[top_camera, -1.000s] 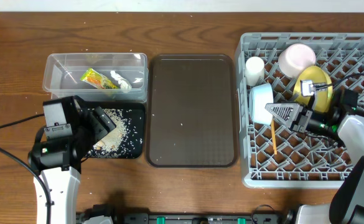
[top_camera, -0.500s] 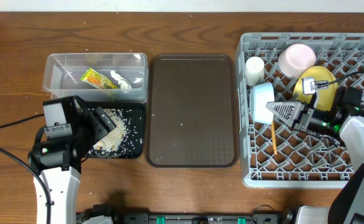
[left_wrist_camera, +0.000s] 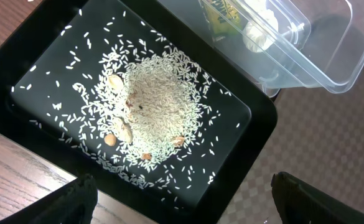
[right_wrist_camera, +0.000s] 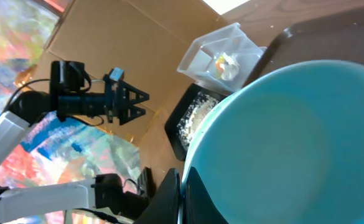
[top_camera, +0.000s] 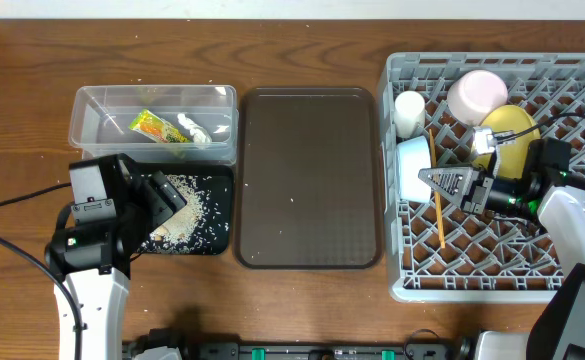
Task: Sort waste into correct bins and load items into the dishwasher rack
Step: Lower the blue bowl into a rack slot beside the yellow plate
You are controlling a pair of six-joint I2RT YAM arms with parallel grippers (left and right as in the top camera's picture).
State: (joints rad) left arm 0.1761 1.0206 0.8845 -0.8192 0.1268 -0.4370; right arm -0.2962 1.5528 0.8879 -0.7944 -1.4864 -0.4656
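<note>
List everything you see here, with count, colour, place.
rack: one, grey, right
light blue bowl: one, on its edge in rack
yellow plate: one, in rack
pink cup: one, rack's far side
white cup: one, rack's far-left corner
chopsticks: count unclear, wooden, in rack
serving tray: one, brown, centre
clear tub: one, far left
wrapper: one, green-yellow, in tub
tissue: one, white, in tub
black tray: one, near left
rice scraps: heap, white, black tray
left gripper: open, over black tray
right gripper: shut on bowl rim
</note>
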